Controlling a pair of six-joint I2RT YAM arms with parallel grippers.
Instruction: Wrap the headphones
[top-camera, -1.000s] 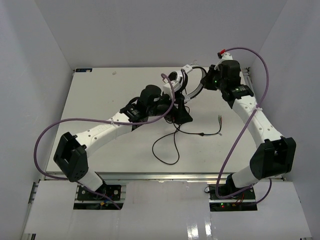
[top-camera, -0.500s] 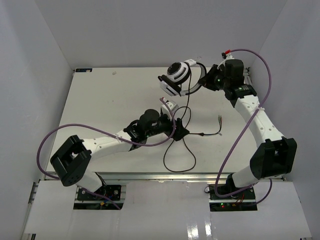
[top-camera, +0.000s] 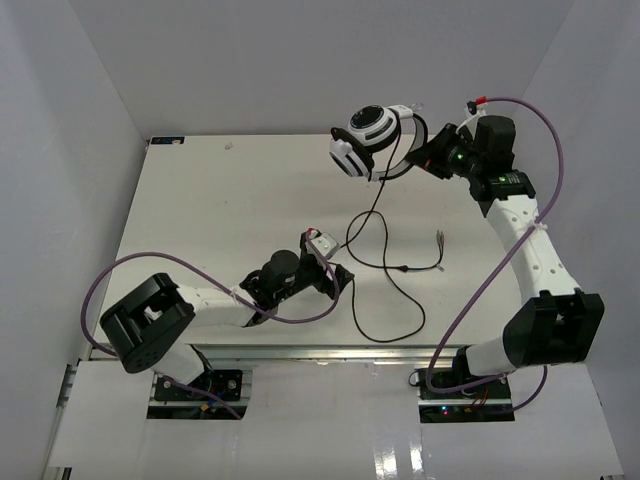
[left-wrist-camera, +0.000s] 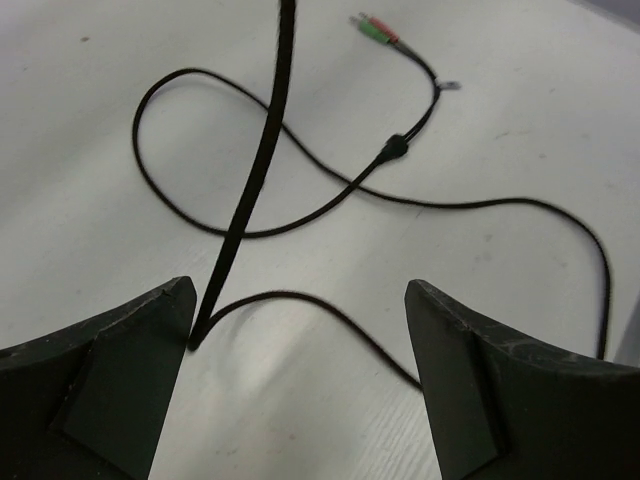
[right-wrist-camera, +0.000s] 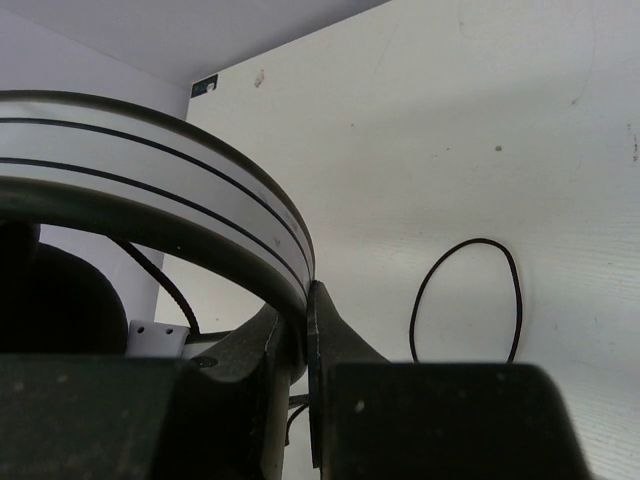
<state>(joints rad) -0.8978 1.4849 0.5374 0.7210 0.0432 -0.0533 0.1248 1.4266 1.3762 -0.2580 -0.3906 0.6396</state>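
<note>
My right pincer (top-camera: 428, 157) is clenched on the headphones (top-camera: 365, 140), which it holds up in the air above the far part of the table (top-camera: 200, 200). In the right wrist view the white headband (right-wrist-camera: 180, 170), lined with thin black stripes, is pinched edge-on between that pincer's (right-wrist-camera: 303, 330) fingers. From the grip, the headband arcs away toward my left arm's side. The headphones' long axis runs roughly level, and the two earcups are at the end farthest from the pincer. The round face of the upper earcup is turned up at the overhead camera.

The thin black cable (top-camera: 385, 275) drops from the earcups to the table and lies in loose loops between the two pincers. Its plug (top-camera: 439, 239) rests below the right pincer and well apart from it.

My left pincer (top-camera: 338, 277) sits low over the table, its fingers spread wide and grasping nothing. In its own view (left-wrist-camera: 300, 290) a raised strand of cable (left-wrist-camera: 262, 160) climbs from just beside the left fingertip, possibly touching it, though blur keeps me from being sure. More cable lies ahead of the gap, and the green and red plug tips (left-wrist-camera: 375, 28) are farthest ahead.
</note>
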